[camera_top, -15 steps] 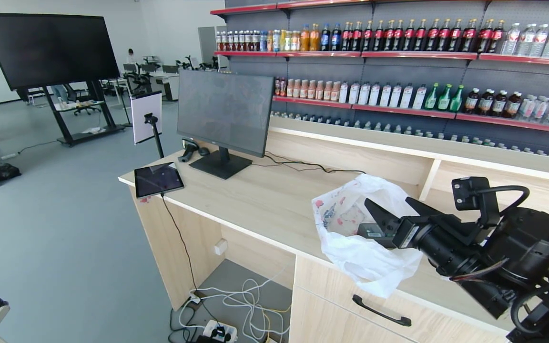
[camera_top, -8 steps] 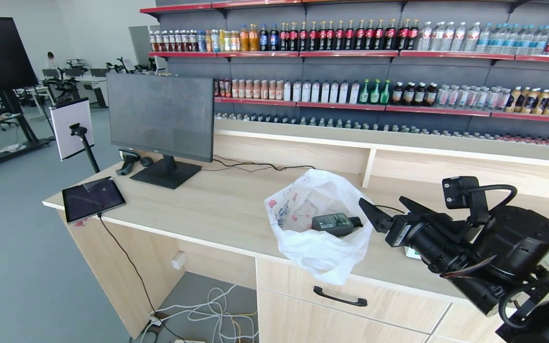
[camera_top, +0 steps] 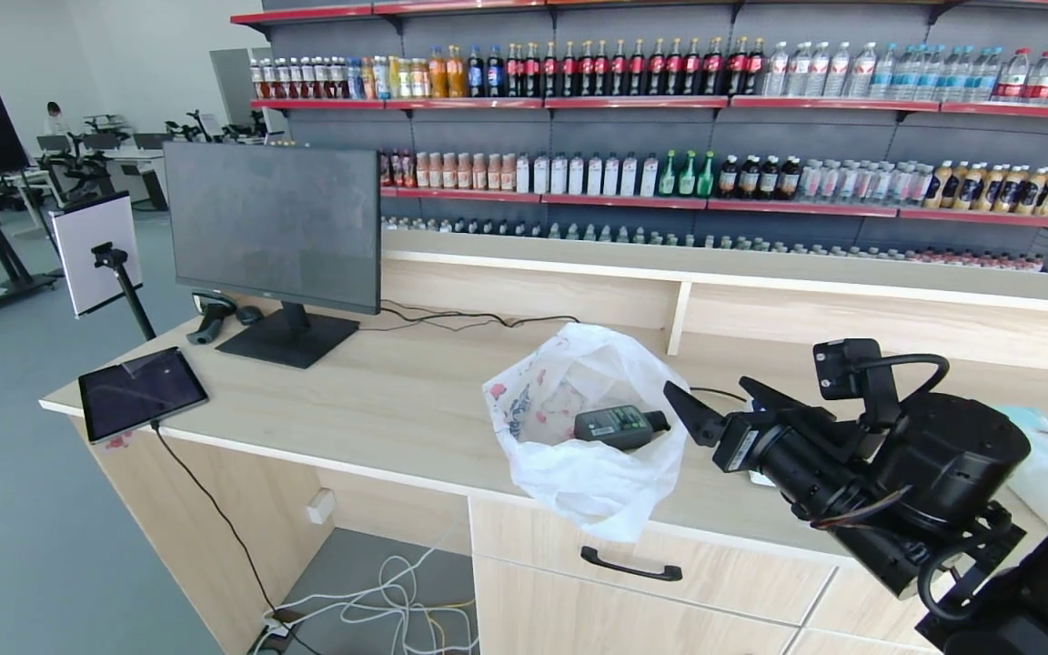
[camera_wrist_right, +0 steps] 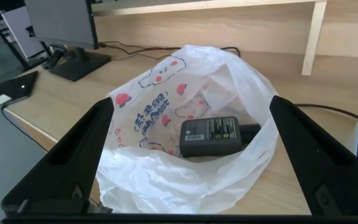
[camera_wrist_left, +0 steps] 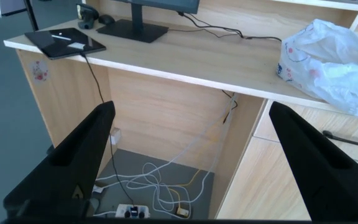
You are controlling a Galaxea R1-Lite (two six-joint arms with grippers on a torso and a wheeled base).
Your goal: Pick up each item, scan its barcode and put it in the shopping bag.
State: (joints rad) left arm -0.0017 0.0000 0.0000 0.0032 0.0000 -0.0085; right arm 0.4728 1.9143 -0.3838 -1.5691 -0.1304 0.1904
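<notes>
Right pincer (camera_top: 704,387) withdrawn, spread, one bottle (camera_top: 615,424) in one shopping bag (camera_top: 579,473)

I'm seeing bright, even light with only soft shadows on the counter (camera_top: 397,400). Just ahead of the right gripper (camera_top: 708,391) the shopping bag (camera_top: 597,473) glows pale. Far to the gripper's left, the tablet (camera_top: 142,393) catches a glare streak. Shelves (camera_top: 633,102) beyond bow toward the head view's edges.
</notes>
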